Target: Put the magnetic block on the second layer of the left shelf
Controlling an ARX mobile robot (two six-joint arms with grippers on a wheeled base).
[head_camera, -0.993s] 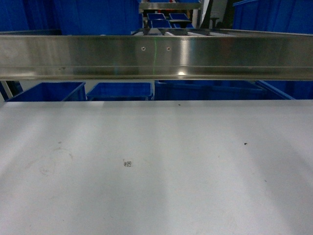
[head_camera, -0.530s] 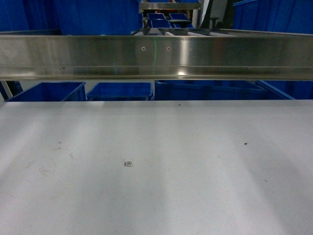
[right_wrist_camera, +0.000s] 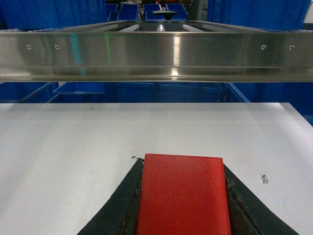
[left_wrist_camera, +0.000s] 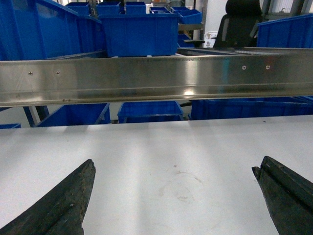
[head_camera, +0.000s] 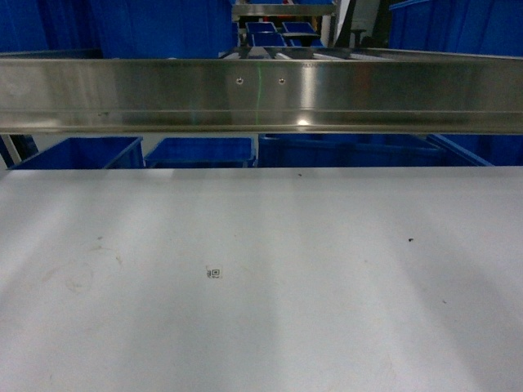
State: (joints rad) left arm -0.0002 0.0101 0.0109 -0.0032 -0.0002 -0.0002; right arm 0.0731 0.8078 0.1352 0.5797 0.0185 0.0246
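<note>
- Head view: a white tabletop (head_camera: 261, 286) fills the lower frame, a stainless-steel rail (head_camera: 261, 94) crosses above it, and blue crates (head_camera: 200, 151) sit behind. Nothing has shifted here over the last second; neither arm nor the block appears. That stillness suggests the carry toward the shelf has not begun.
- Left wrist view: the left gripper (left_wrist_camera: 176, 196) has its dark fingers (left_wrist_camera: 63, 200) spread wide with only bare tabletop between them. Ahead of it runs the same rail, with a large blue crate (left_wrist_camera: 139, 32) resting above and beyond the rail.
- Right wrist view: the right gripper (right_wrist_camera: 183, 196) has its fingers pressed against both sides of the magnetic block (right_wrist_camera: 182, 193), pinching it. The block is glossy, solid red, flat-faced with softly rounded corners. It sits low over the tabletop, with the rail and roller rails (right_wrist_camera: 156, 27) ahead and above.
</note>
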